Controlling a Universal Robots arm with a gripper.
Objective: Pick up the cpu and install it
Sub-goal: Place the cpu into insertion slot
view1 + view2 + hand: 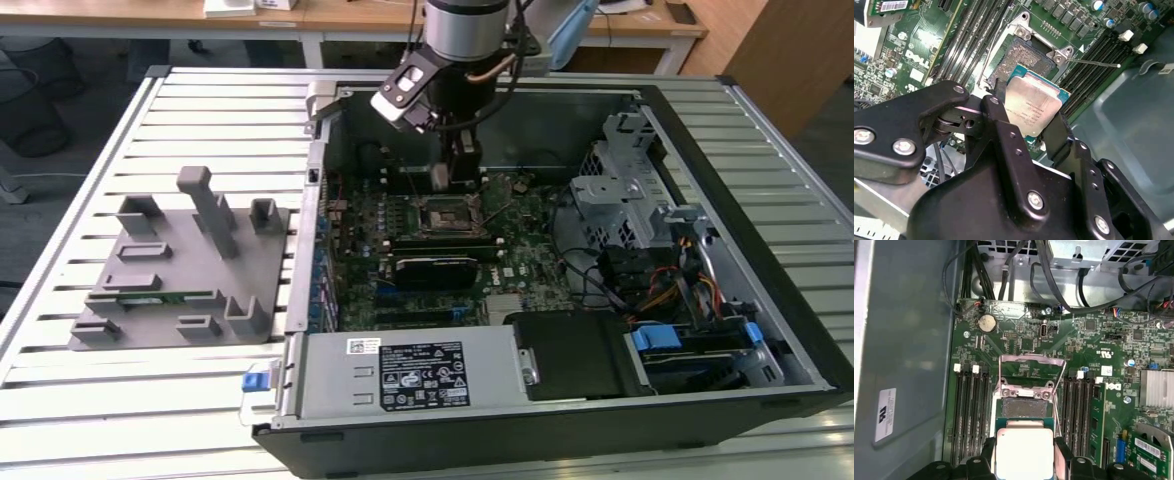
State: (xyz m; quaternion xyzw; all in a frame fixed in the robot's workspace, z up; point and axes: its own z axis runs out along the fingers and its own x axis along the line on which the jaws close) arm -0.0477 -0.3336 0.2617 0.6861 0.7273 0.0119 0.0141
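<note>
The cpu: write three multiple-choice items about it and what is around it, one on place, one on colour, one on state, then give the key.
1. Where is the cpu? A seated in the socket; B between the fingers of the gripper; C in a person's hand.
2. What colour is the cpu's top? A black; B silvery-white; C red.
3. How is the socket? A open and empty; B closed over a chip; C covered by a fan.
Key: 1 B, both wrist views show the fingers clamping its edges above the board. 2 B, the top is pale metal. 3 A, its contact field lies bare.
</note>
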